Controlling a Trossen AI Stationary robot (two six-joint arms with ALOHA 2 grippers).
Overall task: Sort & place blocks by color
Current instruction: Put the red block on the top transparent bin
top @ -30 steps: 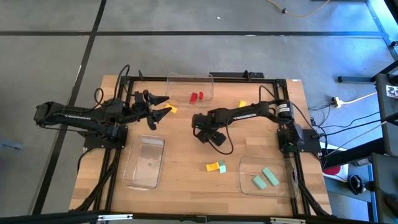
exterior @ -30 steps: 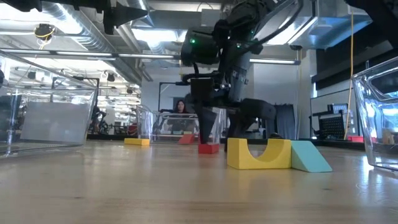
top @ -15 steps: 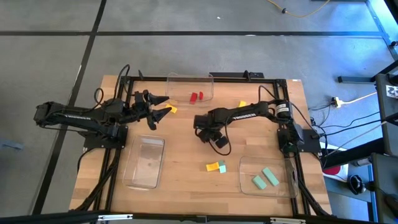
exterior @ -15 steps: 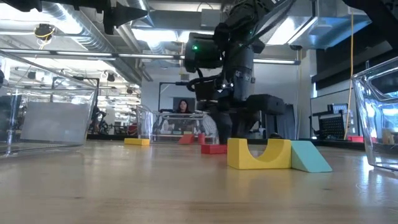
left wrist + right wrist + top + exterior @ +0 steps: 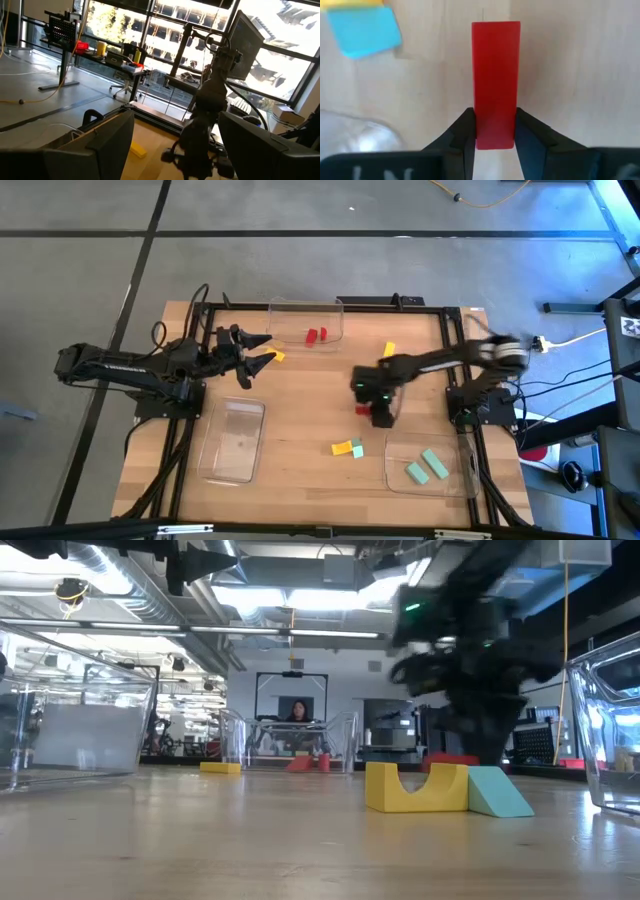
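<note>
Right gripper (image 5: 372, 411) over mid-table, right of centre, fingers clenched on a red bar (image 5: 495, 82), which is held above the wood near the yellow arch block (image 5: 416, 787) and teal wedge (image 5: 497, 792). Two red blocks (image 5: 315, 335) sit in the far clear tray (image 5: 305, 306); two teal blocks (image 5: 426, 466) in the near-right tray (image 5: 392, 448). Left gripper (image 5: 262, 350) hangs at the left side with its fingers spread, holding nothing.

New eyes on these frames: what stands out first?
The right gripper is shut on a red block over mid-table, near the yellow arch and teal wedge. The left gripper waits by the far tray, which holds two red blocks.
</note>
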